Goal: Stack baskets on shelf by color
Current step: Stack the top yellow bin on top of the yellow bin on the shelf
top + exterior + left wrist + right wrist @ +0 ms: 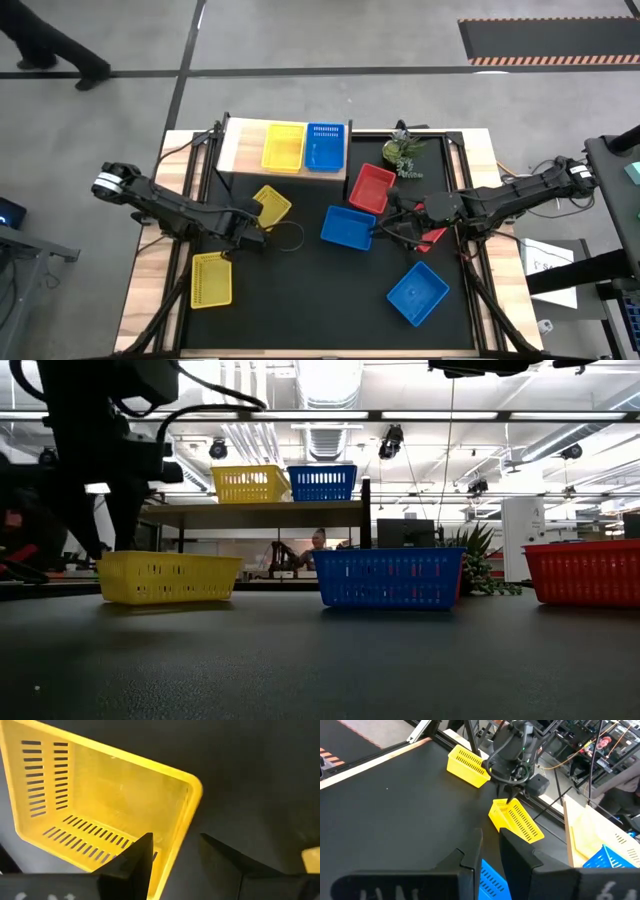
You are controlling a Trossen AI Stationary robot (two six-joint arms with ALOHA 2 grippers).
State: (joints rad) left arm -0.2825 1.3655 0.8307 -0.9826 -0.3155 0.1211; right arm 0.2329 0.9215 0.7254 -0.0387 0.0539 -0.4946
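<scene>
Left gripper (257,226) stands open, one finger (135,862) inside and one outside the wall of a yellow basket (270,206) near the table's (300,320) left-middle. Right gripper (388,226) hovers by a blue basket (348,227) at centre; it is partly open. Yellow and blue baskets sit on the shelf (240,150) at the far edge.

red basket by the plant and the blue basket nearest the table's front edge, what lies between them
In the high view, the right gripper and its arm lie between the red basket and the blue basket, over another red basket.
</scene>
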